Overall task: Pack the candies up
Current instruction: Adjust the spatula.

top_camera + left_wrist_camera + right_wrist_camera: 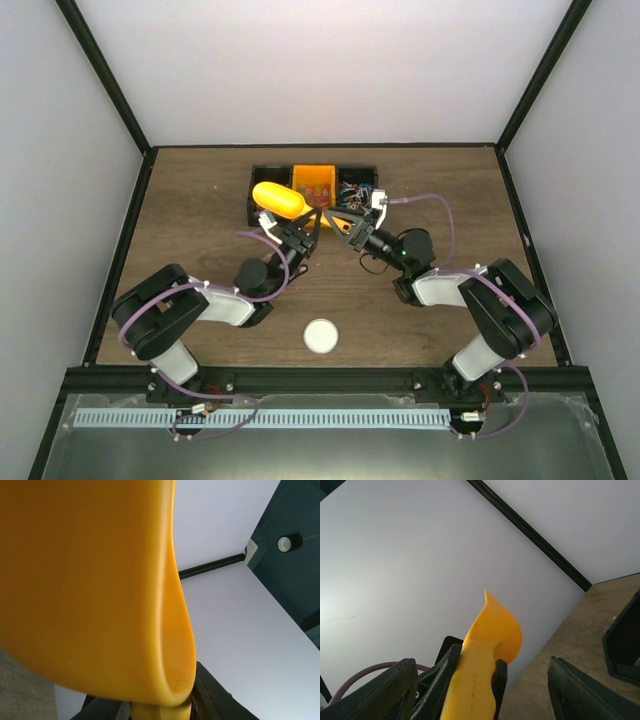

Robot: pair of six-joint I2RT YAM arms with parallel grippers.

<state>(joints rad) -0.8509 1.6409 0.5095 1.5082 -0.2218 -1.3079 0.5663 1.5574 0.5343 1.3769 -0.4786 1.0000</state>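
My overview sits high above and behind the arm bases (pixel 190 385), tilted down over the whole bench (pixel 200 210) from well back. The left wrist camera faces upward and sits so near the orange scoop (pixel 90 590) that it fills most of the frame. The white wall (pixel 225 520) and a dark frame bar (pixel 210 566) show beyond it. The right wrist camera looks out between the right fingers (pixel 380 690), angled slightly upward toward the wall, with a strip of bench at its right edge. All three views share the scoop, and the right wrist sees it close, edge-on.
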